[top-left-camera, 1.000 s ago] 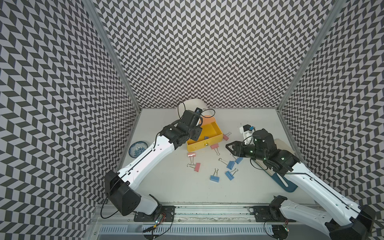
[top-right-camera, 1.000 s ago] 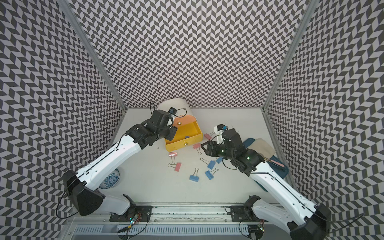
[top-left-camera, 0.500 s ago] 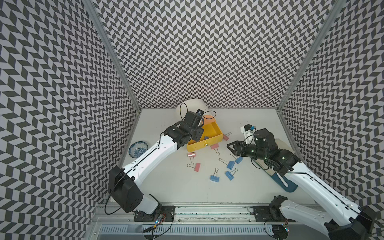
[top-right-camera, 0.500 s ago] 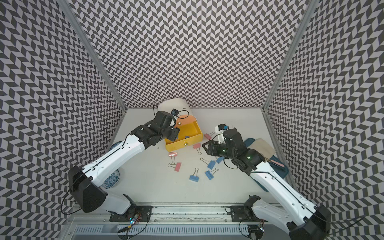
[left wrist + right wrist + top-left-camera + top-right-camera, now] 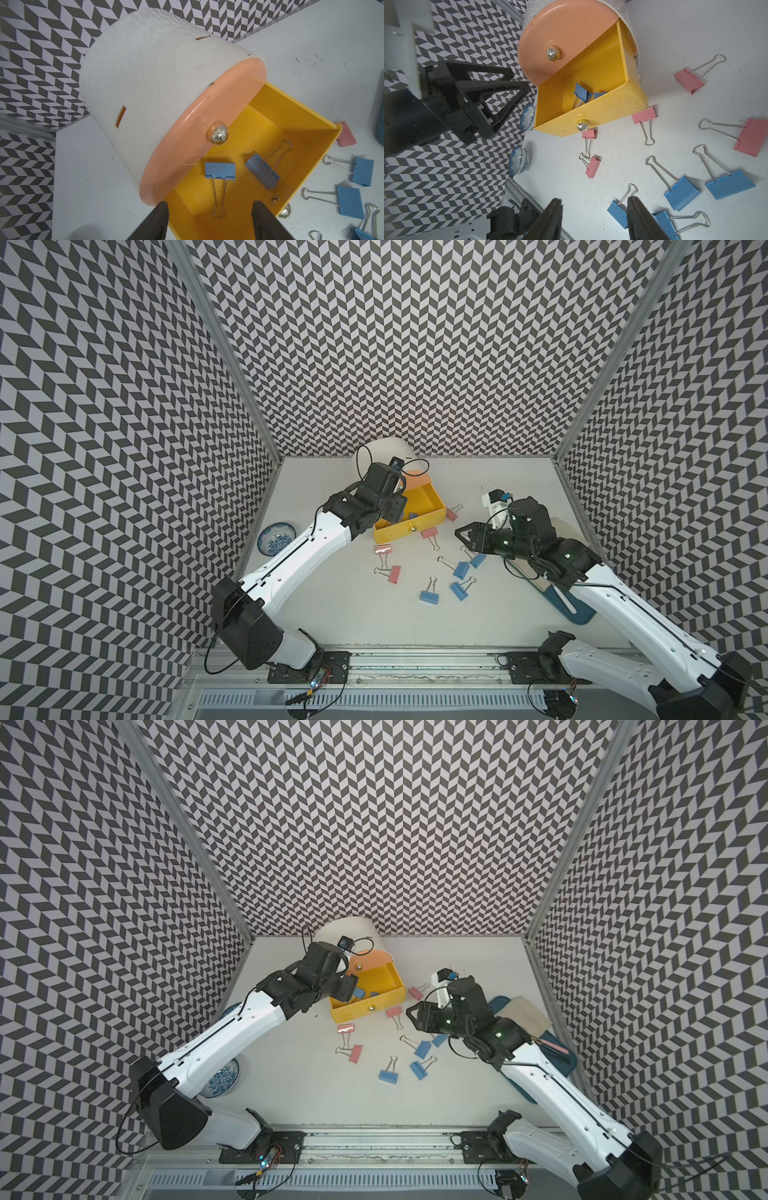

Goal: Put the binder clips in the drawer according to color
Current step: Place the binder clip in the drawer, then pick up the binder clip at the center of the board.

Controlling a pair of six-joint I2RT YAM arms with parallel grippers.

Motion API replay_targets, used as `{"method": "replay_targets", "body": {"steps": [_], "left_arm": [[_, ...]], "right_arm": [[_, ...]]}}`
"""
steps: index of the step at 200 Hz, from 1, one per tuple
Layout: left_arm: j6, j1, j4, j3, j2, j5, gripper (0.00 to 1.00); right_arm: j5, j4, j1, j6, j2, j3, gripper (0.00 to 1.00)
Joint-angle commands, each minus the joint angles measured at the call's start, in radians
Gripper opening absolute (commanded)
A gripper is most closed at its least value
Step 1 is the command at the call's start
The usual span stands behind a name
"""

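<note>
The yellow drawer [image 5: 409,526] [image 5: 365,1007] stands pulled out of a white round cabinet [image 5: 384,452], under a shut peach drawer [image 5: 187,124]. Two blue binder clips [image 5: 220,170] [image 5: 262,174] lie inside it. My left gripper [image 5: 209,204] [image 5: 349,988] hangs open over the drawer's left end, empty. Several pink clips [image 5: 429,533] [image 5: 394,574] and several blue clips [image 5: 461,569] [image 5: 429,597] lie loose on the table in front of the drawer. My right gripper [image 5: 594,199] [image 5: 462,536] hovers open above the table right of the drawer, holding nothing.
A blue-and-white bowl [image 5: 277,536] sits by the left wall. Nearer the front left is a second bowl [image 5: 222,1077]. A dark blue tray [image 5: 565,1065] with a beige cloth [image 5: 523,1013] lies along the right wall, under my right arm.
My left gripper has moved a little further over the yellow drawer and its jaws have widened. The right arm has barely moved.
</note>
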Motion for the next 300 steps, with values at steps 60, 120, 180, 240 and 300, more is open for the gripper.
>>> {"method": "replay_targets", "body": {"steps": [60,120,180,240,300], "left_arm": [[-0.233,0.003,-0.238,0.148,-0.077,0.224,0.67],[-0.386,-0.037,-0.259,0.048,-0.174,0.341,0.65],[-0.55,-0.245,-0.161,-0.168,-0.266,0.297,0.66],[-0.731,-0.395,-0.008,-0.397,-0.319,0.235,0.68],[-0.773,-0.455,0.136,-0.541,-0.28,0.21,0.7]], "right_arm": [[0.048,-0.056,-0.006,-0.045,0.021,-0.039,0.53],[0.032,-0.088,0.006,-0.048,0.039,-0.099,0.51],[0.053,-0.088,0.05,-0.015,0.011,-0.185,0.51],[0.067,-0.106,0.082,0.012,-0.04,-0.243,0.51],[0.07,-0.143,0.093,0.033,-0.116,-0.284,0.52]]}}
